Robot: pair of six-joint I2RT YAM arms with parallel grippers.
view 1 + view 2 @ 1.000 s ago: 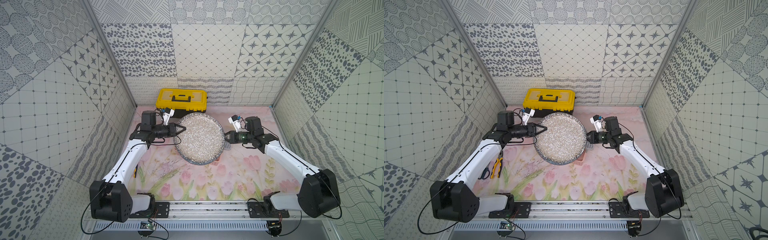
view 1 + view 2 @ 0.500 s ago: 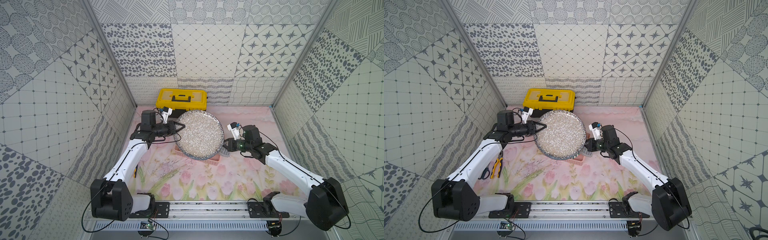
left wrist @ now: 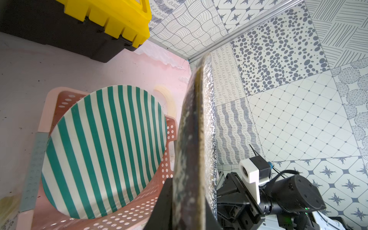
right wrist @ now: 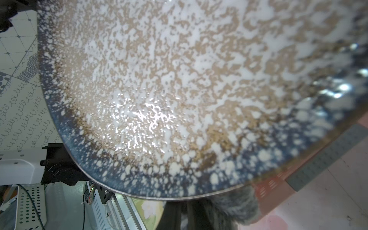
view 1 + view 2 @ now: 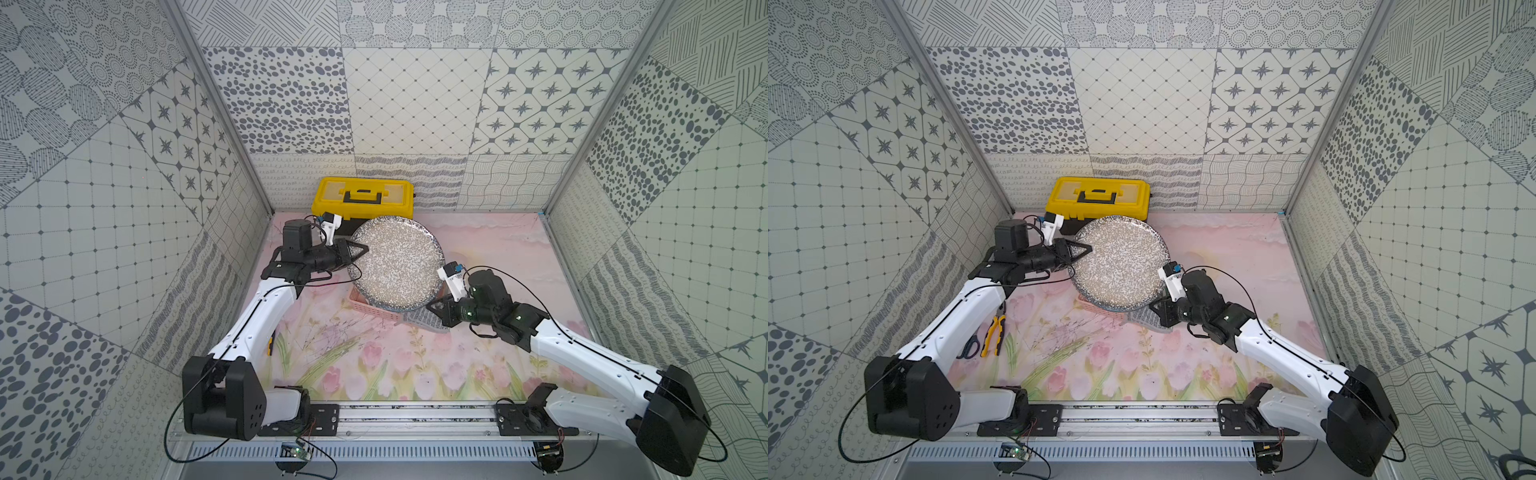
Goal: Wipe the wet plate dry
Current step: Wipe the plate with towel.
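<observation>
Left gripper [image 5: 358, 252] clamped on left rim of the speckled plate [image 5: 397, 266], held tilted above the pink basket [image 5: 363, 300]. Right gripper [image 5: 433, 308], closed on grey cloth [image 5: 422, 321], has dropped to the plate's near-right edge.

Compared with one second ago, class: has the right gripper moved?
Yes. The right gripper, shut on the grey cloth, has moved away from the yellow toolbox toward the front rail, and is now at the plate's near edge.
</observation>
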